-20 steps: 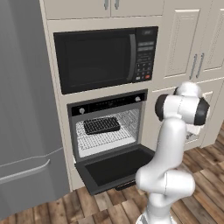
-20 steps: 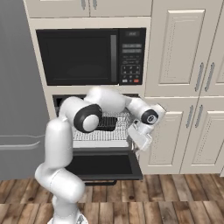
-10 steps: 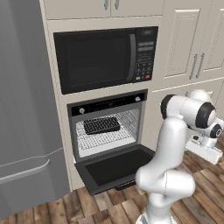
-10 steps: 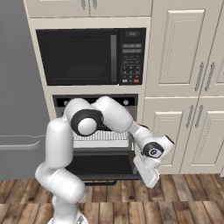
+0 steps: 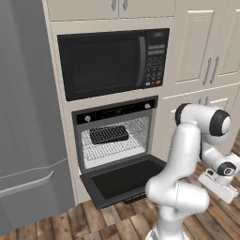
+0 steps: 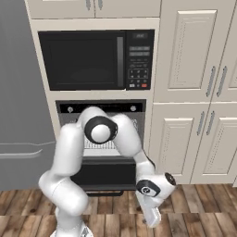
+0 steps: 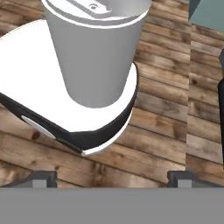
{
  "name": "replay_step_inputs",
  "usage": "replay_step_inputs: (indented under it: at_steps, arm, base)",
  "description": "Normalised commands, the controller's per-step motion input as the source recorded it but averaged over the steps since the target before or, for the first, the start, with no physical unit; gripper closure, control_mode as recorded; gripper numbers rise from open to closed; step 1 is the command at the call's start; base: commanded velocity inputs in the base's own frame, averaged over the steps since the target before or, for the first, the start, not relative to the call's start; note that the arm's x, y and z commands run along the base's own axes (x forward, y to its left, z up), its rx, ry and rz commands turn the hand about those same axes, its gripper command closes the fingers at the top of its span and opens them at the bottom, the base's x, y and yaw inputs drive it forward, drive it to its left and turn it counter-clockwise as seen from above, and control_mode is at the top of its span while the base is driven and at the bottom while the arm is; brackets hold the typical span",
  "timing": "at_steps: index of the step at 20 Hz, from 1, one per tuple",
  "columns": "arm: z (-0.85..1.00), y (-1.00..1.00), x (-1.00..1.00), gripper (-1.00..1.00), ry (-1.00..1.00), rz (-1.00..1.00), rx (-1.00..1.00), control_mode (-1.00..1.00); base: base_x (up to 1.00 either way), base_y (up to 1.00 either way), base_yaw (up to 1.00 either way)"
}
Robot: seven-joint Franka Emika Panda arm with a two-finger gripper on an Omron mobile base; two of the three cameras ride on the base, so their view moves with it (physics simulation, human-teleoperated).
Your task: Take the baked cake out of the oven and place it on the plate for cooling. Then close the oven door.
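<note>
Nearest, the white arm's two-finger gripper (image 7: pixel 111 178) hangs low over the brown plank wood floor (image 7: pixel 175 109), its two small dark tips far apart with nothing between them: the hand stands wide and holds nothing. In the left base view the gripper (image 5: pixel 220 183) sits at about 4 o'clock, well clear of the cabinet fronts; in the right base view it (image 6: pixel 153 217) is at about 5 o'clock, just above the boards, which have grain and seams and lie bare around it

Behind the arm, the wide black drop-down oven door (image 5: pixel 129 178) lies flat and open, a smooth slab with a dark glass panel, its front edge jutting out over the floor. Above it the built-in black wall oven (image 5: pixel 115 138) shows a pale cavity with thin wire racks and a black control strip with round silver knobs along its top. On the rack, toward 10 o'clock of the cavity, rests the dark, flat, rectangular baked cake (image 5: pixel 108 134), its top ribbed

Higher up is the glossy black microwave with a keypad (image 5: pixel 115 61). At 9 o'clock stands the tall, smooth grey refrigerator (image 5: pixel 28 122); at 3 o'clock, cream panelled cabinet doors with slim metal handles (image 6: pixel 196 88)
</note>
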Motion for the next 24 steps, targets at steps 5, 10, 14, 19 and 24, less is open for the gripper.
replay_step_inputs:
  at_steps: [5,10,14,19,24]
  arm:
    - [-0.81,0.03,0.14,-1.00,-0.31,0.00,0.00,-1.00]
    - [-1.00,0.00,0.04,-1.00,-0.24,0.00,0.00,-1.00]
    - [-1.00,0.00,0.03,-1.00,-0.22,0.00,0.00,-1.00]
    - [-0.96,0.11,-0.07,-1.00,-0.27,0.06,0.02,-1.00]
    - [-0.73,0.48,0.00,-1.00,-0.27,0.15,0.00,-1.00]
  base:
    - [0.00,0.00,0.00]
    - [0.00,0.00,0.00]
    - [0.00,0.00,0.00]
    - [0.00,0.00,0.00]
    - [0.00,0.00,0.00]
